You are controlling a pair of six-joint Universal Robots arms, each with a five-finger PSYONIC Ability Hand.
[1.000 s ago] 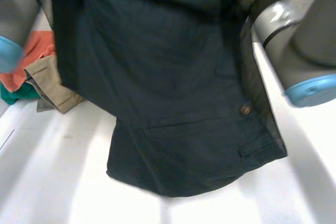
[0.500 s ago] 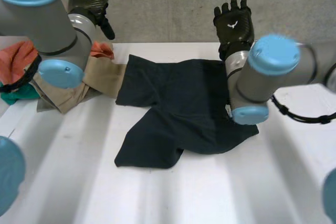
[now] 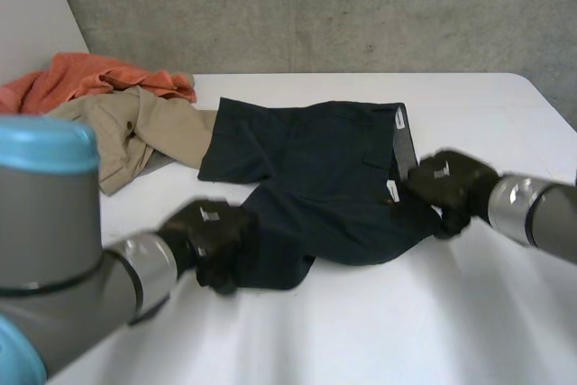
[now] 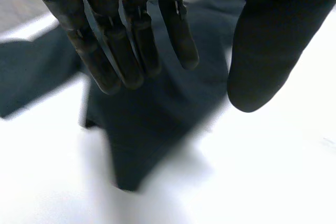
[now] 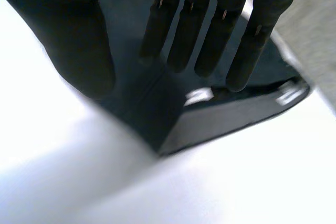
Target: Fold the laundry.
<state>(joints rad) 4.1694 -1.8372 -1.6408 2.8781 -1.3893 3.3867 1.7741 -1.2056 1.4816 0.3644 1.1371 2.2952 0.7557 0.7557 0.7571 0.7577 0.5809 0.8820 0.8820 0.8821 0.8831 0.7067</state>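
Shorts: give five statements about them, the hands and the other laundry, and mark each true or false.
1. The shorts lie spread on the table. True.
2. The left hand is at the waistband. False: it is at the near leg's hem; the right hand is at the waistband.
3. A khaki garment lies beside the shorts, on the left arm's side. True.
4. The orange cloth lies on the shorts. False: it lies beyond the khaki garment, apart from the shorts.
5. Both hands are clenched. False: each wrist view shows straight fingers over the shorts.
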